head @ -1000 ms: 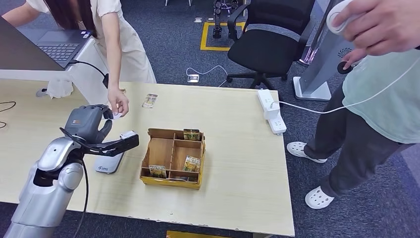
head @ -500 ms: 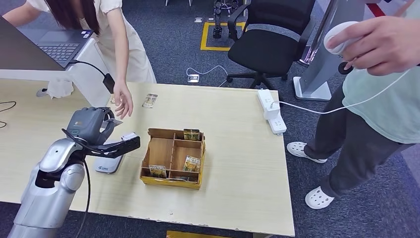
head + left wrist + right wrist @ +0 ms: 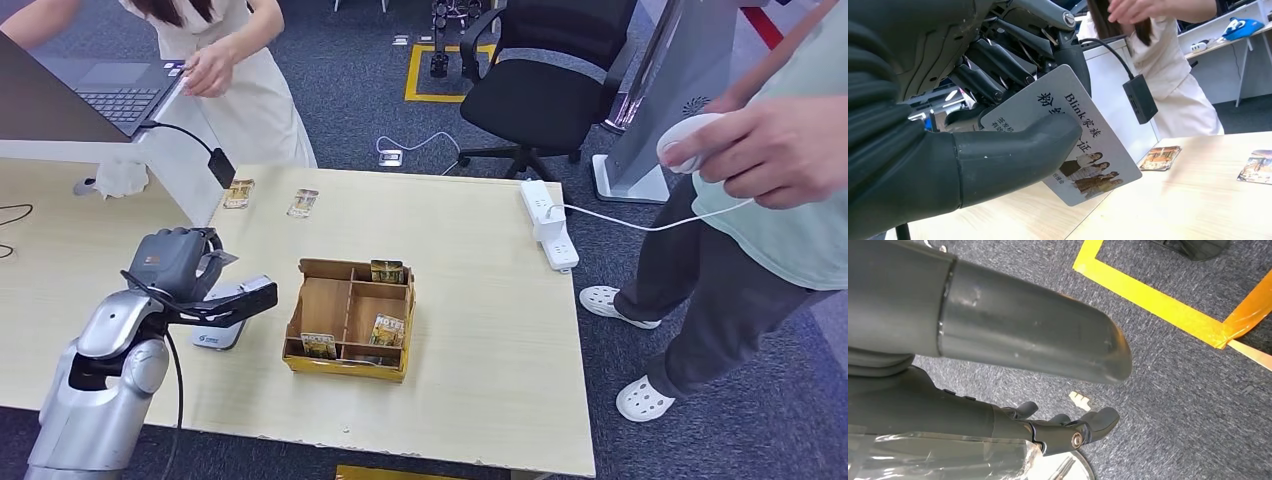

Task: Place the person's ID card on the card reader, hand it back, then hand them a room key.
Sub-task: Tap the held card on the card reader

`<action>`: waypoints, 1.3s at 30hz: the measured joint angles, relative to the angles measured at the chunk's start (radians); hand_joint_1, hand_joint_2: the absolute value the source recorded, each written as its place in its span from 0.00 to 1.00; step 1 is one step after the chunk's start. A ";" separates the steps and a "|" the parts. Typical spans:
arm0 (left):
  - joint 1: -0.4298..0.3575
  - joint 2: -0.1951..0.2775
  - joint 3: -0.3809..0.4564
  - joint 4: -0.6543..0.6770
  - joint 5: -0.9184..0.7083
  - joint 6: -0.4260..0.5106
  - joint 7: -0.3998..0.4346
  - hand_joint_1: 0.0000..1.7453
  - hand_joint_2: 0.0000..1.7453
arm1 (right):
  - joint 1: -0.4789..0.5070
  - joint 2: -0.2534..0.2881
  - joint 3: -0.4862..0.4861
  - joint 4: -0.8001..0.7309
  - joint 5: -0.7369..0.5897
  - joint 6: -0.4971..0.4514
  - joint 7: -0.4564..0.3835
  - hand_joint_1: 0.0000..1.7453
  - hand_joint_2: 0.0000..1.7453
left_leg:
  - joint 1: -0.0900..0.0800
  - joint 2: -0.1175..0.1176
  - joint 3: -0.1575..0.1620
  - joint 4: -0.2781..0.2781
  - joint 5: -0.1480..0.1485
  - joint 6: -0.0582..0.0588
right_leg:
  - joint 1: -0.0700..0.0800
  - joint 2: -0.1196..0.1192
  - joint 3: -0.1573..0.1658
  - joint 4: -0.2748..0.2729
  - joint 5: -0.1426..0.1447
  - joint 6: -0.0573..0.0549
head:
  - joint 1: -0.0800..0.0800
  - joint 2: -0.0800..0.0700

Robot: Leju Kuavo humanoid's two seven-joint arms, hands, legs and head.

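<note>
A white power strip (image 3: 548,222) lies near the far edge of the wooden table (image 3: 480,330), with its cord going to a person in a green shirt (image 3: 780,200). A black office chair (image 3: 545,85) stands on the grey carpet behind the table. A laptop (image 3: 120,90) sits on a white desk where a person in a white dress (image 3: 235,90) stands.

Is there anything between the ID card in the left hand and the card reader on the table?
Nothing visible. The left hand holds the ID card just above the card reader, and the wooden organizer box stands apart, to the right of the reader.
</note>
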 joint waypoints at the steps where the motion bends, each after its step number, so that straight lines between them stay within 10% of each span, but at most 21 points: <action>1: 0.003 -0.003 0.003 -0.001 -0.004 -0.003 0.002 1.00 1.00 | 0.000 0.000 0.000 -0.002 -0.001 0.001 0.001 0.00 0.00 | 0.000 0.000 0.000 0.000 0.000 0.000 | 0.000 0.000 0.000 0.000 0.000 0.000 | 0.000 0.000; 39: 0.113 -0.169 0.113 -0.008 -0.303 -0.022 0.120 1.00 1.00 | -0.002 0.000 0.045 -0.046 -0.034 0.045 0.010 0.00 0.00 | 0.000 -0.001 0.000 0.000 0.000 0.000 | 0.000 -0.001 0.000 0.000 0.000 0.000 | 0.000 0.000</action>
